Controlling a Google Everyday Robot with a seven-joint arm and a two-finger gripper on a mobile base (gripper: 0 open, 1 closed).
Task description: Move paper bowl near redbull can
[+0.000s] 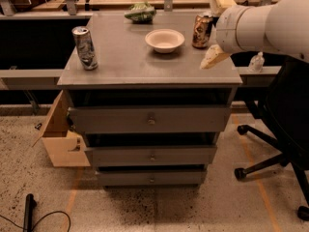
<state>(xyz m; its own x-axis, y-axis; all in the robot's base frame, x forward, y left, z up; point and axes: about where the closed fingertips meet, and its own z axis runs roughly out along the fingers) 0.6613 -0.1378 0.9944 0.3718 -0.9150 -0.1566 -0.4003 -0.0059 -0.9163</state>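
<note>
The two-finger gripper [212, 29] hung over the right rear part of the grey drawer cabinet [125, 64], spread open and empty.

In the camera view, its two cream fingers [212, 58] stood wide apart, one pointing up and one down toward the cabinet's right edge, holding nothing. A short gold-brown can [202, 31] showed between them, though whether it was touched could not be told. The small, round, cream-white paper bowl [164, 40] sat upright on the rear middle of the top, just left of that can and apart from it. The tall, slim, silver-grey redbull can [85, 48] stood upright near the left edge, well apart from the bowl. A crumpled green bag [140, 12] lay at the back edge. A black office chair [285, 144] stood to the right on the floor.
</note>
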